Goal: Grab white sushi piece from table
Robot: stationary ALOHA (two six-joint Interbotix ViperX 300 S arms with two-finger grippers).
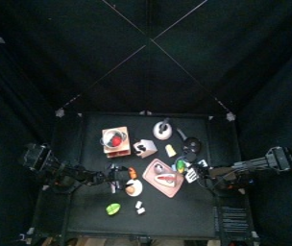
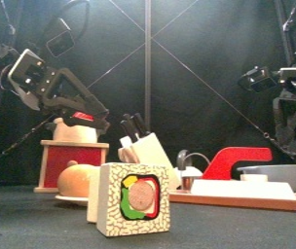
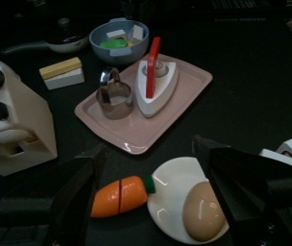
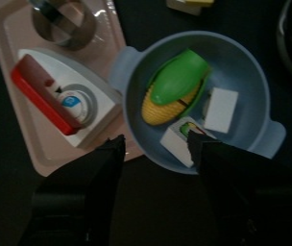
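Note:
The white sushi piece [image 1: 138, 206] is a tiny white lump near the table's [image 1: 85, 219] front edge, seen in the top view, and large in the front view as a patterned cube. A small green item [image 1: 112, 208] lies just left of it. My left gripper [image 1: 119, 176] [image 3: 161, 197] is open and empty. It hovers over a white plate [image 3: 175, 178] holding a tan lump, and a carrot beside the plate, behind and left of the sushi piece. My right gripper [image 1: 195, 175] [image 4: 161, 178] is open and empty above a blue bowl [image 4: 245, 72] with corn in it.
A pink board [image 1: 163, 180] [image 3: 110, 125] with a red-handled white item and a metal cup lies mid-table. A red box [image 1: 114, 140], a knife block [image 1: 145, 147] and a black pan [image 1: 164, 127] stand behind. The patterned cube [image 2: 135, 200] at the front edge is the sushi piece.

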